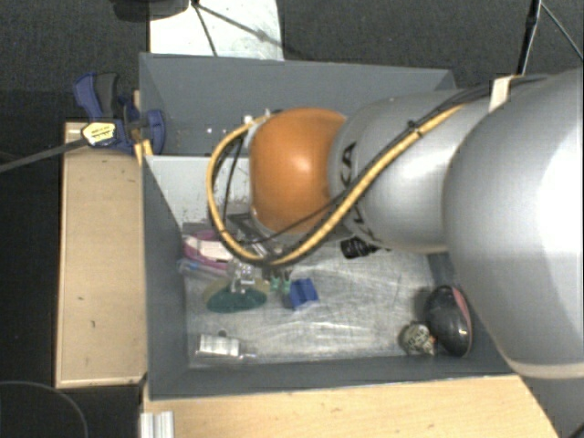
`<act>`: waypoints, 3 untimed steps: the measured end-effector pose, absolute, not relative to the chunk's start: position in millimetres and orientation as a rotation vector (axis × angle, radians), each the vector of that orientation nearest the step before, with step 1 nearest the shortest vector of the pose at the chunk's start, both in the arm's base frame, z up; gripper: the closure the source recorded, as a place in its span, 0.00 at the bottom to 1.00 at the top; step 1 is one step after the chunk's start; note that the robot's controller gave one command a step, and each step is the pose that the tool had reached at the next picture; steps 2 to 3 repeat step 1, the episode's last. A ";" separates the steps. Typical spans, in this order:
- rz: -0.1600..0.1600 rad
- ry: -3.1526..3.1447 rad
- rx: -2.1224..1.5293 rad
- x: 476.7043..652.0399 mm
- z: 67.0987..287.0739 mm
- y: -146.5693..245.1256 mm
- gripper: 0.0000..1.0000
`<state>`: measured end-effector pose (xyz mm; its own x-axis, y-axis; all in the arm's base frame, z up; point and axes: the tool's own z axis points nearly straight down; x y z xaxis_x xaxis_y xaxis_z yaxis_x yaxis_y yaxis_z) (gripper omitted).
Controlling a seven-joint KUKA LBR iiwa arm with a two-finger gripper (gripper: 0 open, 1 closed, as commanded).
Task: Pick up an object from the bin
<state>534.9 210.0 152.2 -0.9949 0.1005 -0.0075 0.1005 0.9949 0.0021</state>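
Note:
My gripper (246,275) reaches down under the orange dome into the left half of the bin. Its tip stands right over a flat dark green thing (234,300) on the bin floor and seems to touch that thing's upper edge. A small blue block (300,293) lies just right of the tip. A pink and purple packet (204,248) lies just left of it, against the bin's left wall, partly hidden by the cables.
A small silvery thing (219,345) lies near the front left corner. A dark oval thing with a pink edge (449,318) and a small speckled lump (418,338) sit at the front right. The arm covers the back and right of the bin.

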 end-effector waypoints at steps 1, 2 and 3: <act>0.005 3.131 0.115 535.3 219.9 204.3 1.00; 0.005 3.131 0.115 535.3 219.9 204.3 1.00; 0.005 3.131 0.115 535.3 219.9 204.3 1.00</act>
